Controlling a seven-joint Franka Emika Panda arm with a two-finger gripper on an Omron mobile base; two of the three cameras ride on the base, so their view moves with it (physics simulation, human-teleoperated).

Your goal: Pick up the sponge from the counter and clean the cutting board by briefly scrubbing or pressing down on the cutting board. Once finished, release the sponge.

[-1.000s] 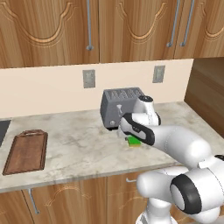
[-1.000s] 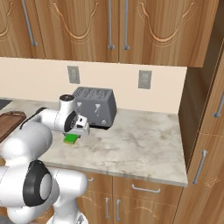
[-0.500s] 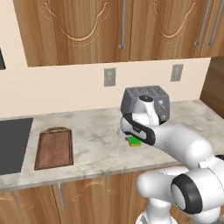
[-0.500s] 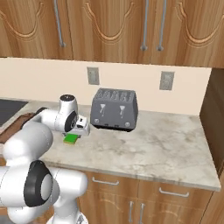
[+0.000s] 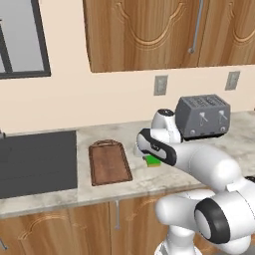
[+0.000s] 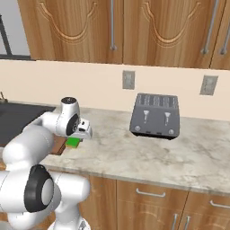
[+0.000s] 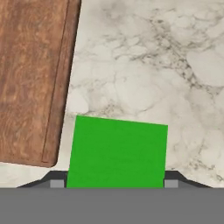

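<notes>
The bright green sponge (image 7: 117, 153) sits between my fingertips, and my gripper (image 7: 116, 183) is shut on it. In the base views the sponge (image 5: 152, 161) (image 6: 73, 143) peeks out under the hand, over the beige marbled counter (image 5: 60, 191) (image 7: 144, 65). My gripper (image 5: 151, 157) (image 6: 77, 139) points down just to the right of the cutting board (image 5: 108, 162). The reddish-brown cutting board (image 7: 30, 78) lies flat with its handle toward the wall; its near corner is beside the sponge. In the right base view my arm hides most of the cutting board (image 6: 59, 144).
A grey toaster (image 5: 203, 117) (image 6: 155, 115) stands against the wall to the right of my hand. A black recessed basin (image 5: 35, 157) (image 6: 18, 119) lies left of the board. Wooden cabinets hang overhead, and the counter edge runs close in front.
The whole picture has shifted: the base has driven left, so the board and black basin have come nearer the middle. The sponge stays in my gripper.
</notes>
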